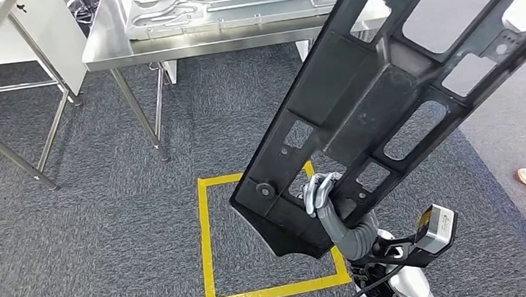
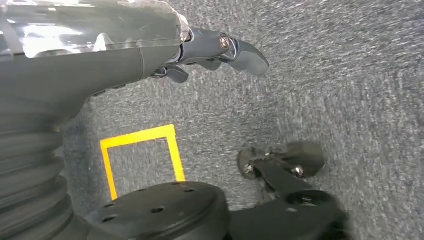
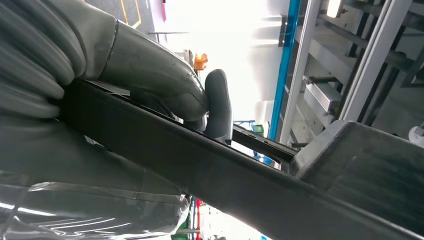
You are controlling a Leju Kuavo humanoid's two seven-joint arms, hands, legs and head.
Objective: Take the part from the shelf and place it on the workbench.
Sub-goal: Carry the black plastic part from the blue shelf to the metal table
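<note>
Black moulded part (image 1: 393,83), a long cut-out frame, carried tilted across the head view with its lower end low and its far end rising toward the upper right; the right hand (image 1: 322,195) clamps it near that lower end, fingers hooked through an opening, probably so the length clears the floor in transit. Steel surface (image 1: 109,50) ahead, well apart from the part, already bears a pale metal panel (image 1: 230,4). Yellow floor square (image 1: 255,238) lies beneath the part. Right wrist view adds the thumb (image 3: 218,102) pressed over the part's edge. Left wrist view shows the left hand (image 2: 210,52) above carpet, holding nothing, fingers partly curled; apart or together cannot be told.
</note>
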